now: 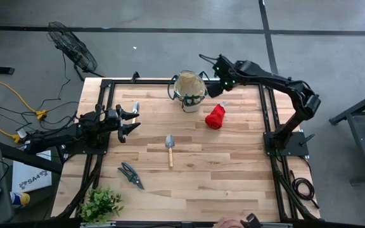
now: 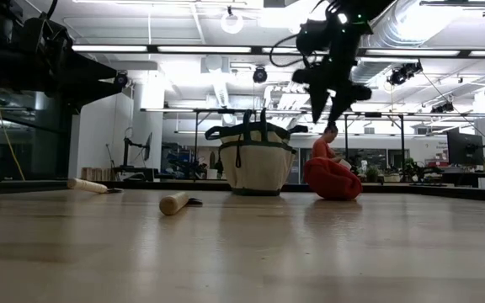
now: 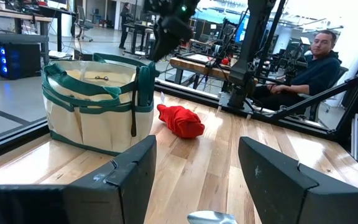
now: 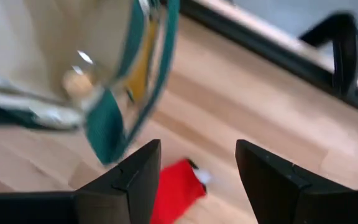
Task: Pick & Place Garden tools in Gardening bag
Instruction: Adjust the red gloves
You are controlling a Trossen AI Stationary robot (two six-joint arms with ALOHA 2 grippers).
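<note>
The beige gardening bag with green trim stands upright at the table's far middle. A red bundle lies on the wood just to its right. A wooden-handled trowel lies flat mid-table, and green-handled shears lie nearer the front left. My right gripper hangs open in the air, slanting down, above the red bundle and beside the bag's rim. My left gripper stands open and level at the table's left side, facing the bag.
A leafy plant sits at the near left corner. A second wooden handle lies on the table's left. Black frame rails run along the table's sides. A person sits beyond the table.
</note>
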